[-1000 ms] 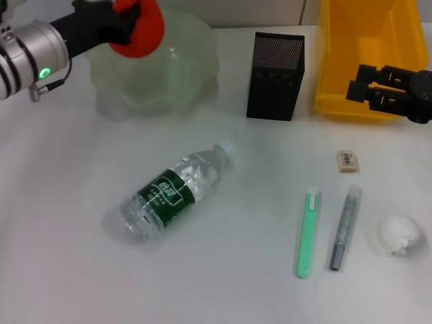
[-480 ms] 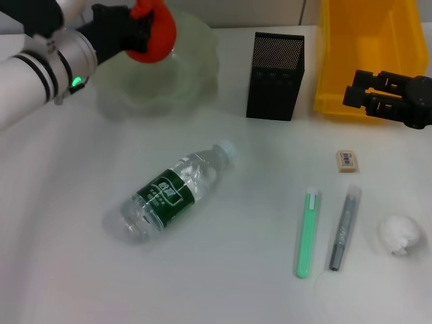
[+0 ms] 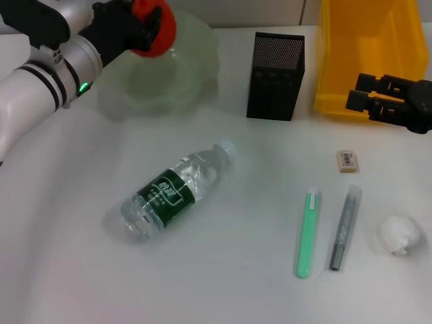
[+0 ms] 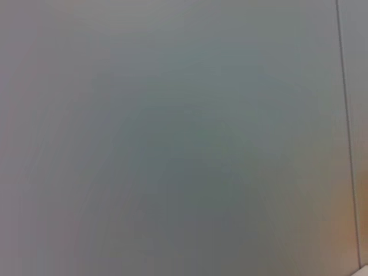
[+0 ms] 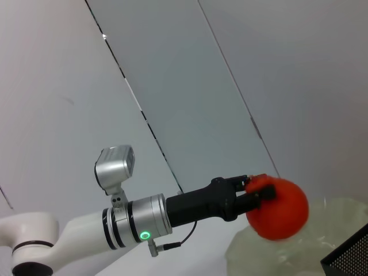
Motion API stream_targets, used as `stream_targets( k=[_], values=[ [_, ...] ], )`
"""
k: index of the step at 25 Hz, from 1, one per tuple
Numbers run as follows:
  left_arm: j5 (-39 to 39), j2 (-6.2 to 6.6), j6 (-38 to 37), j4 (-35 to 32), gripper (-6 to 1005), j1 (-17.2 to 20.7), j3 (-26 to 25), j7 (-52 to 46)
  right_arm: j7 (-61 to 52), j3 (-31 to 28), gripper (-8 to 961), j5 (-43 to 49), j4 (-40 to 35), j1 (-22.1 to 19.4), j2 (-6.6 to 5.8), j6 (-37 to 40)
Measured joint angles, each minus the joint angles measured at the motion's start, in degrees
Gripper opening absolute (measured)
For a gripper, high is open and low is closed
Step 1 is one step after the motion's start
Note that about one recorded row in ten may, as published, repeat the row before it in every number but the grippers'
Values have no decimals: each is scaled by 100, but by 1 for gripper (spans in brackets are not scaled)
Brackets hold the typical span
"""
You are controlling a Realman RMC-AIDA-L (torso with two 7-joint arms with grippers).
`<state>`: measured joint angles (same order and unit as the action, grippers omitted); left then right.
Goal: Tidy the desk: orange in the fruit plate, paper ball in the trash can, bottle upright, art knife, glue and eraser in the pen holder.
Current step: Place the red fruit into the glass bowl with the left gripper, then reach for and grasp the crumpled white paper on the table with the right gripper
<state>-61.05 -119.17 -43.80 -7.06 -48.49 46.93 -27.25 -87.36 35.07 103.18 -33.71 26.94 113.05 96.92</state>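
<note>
Gripping red-orange round orange (image 3: 156, 30), left end effector (image 3: 143, 28), above pale-green wavy fruit plate (image 3: 182, 84)

Fruit plate (image 3: 169, 88) sitting at worktop's far left; pen holder (image 3: 275, 77) right of it; trash can (image 3: 368, 61) occupying far right corner. Bottle (image 3: 177, 189) lying mid-worktop.

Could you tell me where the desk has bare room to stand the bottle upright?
Bare tabletop lies in front of the fruit plate, left of the bottle, and between it and the green knife. It is crowded near the eraser and paper ball.
</note>
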Motion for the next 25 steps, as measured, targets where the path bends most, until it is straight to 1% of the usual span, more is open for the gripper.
stream_targets(
  k=[9, 10, 13, 15, 16, 18, 21, 22, 23, 24, 25],
  values=[
    [23, 0, -139, 129, 539, -39, -39, -2, 175, 0, 735, 0, -13, -47, -43, 37],
    [132, -1, -221, 238, 574, -68, -42, -5, 233, 0, 736, 0, -15, -48, -49, 36],
    [377, -1, -460, 450, 726, -102, -50, 5, 242, 0, 736, -2, -38, -49, -60, 41],
    [477, -1, -834, 571, 725, -88, -55, 6, 209, 0, 736, -12, -144, -67, -100, 111],
    [501, -1, -955, 603, 725, -76, -55, 6, 209, 0, 736, -12, -144, -67, -100, 111],
    [624, -5, -1575, 666, 724, 15, -60, 8, 88, 2, 736, -14, -252, -84, -109, 144],
    [692, -8, -2251, 647, 722, 159, -100, 9, -425, 29, 735, 121, -592, -76, -113, 172],
    [692, -8, -2251, 647, 722, 159, -100, 9, -651, 37, 735, 217, -757, -64, -116, 191],
    [698, -8, -2719, 558, 721, 300, -169, 3, -885, 42, 735, 324, -950, -50, -116, 221],
    [698, -9, -2823, 528, 721, 337, -183, -15, -1165, 55, 735, 438, -1200, -40, -104, 275],
    [699, -9, -2945, 444, 720, 408, -184, -74, -1656, 95, 735, 665, -1751, -22, -54, 381]
  ],
)
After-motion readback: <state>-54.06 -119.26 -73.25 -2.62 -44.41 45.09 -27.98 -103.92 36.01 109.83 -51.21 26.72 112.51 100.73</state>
